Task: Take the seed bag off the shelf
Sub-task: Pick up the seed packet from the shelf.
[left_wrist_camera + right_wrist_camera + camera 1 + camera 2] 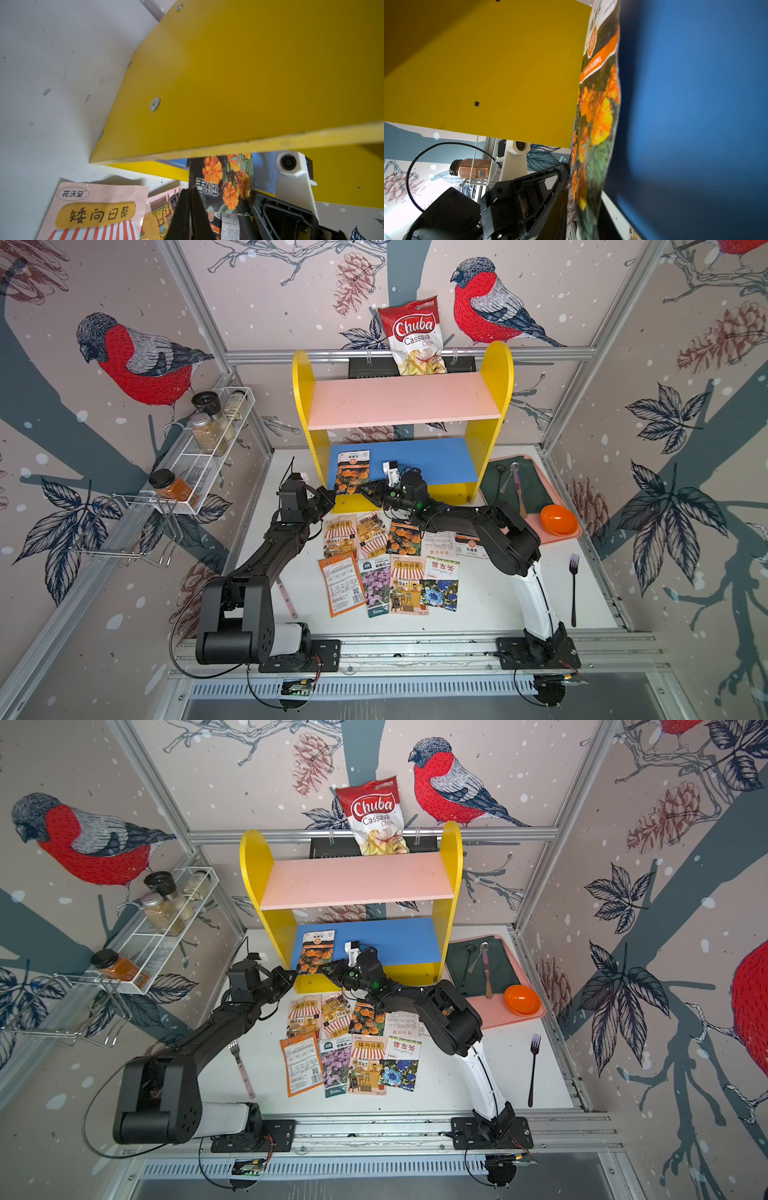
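The shelf (399, 402) (353, 880) has yellow sides, a pink upper board and a blue lower board. The seed bag (352, 470) (316, 950), dark with orange flowers, lies at the left end of the blue board and hangs over its front edge. My left gripper (332, 498) (190, 199) is shut, its tips against the bag's (224, 182) lower left edge. My right gripper (361, 489) (583, 218) straddles the lower part of the bag (598, 116). Its jaws stand close on either side, with a sliver of gap beside one finger.
Several seed packets (390, 568) lie on the table in front of the shelf. A chips bag (415, 339) stands behind the shelf. A white wire spice rack (208, 448) hangs on the left wall. At right a pink tray (557, 540) holds an orange bowl (558, 519); a fork (574, 589) lies near it.
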Controlling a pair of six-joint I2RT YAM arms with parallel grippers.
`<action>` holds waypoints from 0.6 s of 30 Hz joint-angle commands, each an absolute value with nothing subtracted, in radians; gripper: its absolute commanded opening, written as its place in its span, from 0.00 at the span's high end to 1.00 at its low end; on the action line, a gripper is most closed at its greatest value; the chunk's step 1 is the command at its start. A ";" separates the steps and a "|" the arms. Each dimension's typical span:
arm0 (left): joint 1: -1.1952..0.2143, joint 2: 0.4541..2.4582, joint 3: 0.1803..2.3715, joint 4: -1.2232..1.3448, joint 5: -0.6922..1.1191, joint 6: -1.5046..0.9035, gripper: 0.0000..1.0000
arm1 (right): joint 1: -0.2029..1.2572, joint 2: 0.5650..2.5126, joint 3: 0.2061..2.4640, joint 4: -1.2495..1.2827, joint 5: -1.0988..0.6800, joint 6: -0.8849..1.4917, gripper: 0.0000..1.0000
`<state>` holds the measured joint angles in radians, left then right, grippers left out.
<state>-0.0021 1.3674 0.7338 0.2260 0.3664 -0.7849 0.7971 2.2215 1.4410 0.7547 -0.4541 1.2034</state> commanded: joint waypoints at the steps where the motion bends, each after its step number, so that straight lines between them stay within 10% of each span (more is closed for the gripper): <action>1: 0.001 1.361 0.734 0.253 0.377 -0.782 0.94 | 0.796 2.226 1.442 0.813 -0.460 1.213 0.83; 18: 0.001 1.316 0.703 0.284 0.416 -0.815 0.99 | 0.798 2.217 1.415 0.828 -0.462 1.210 1.00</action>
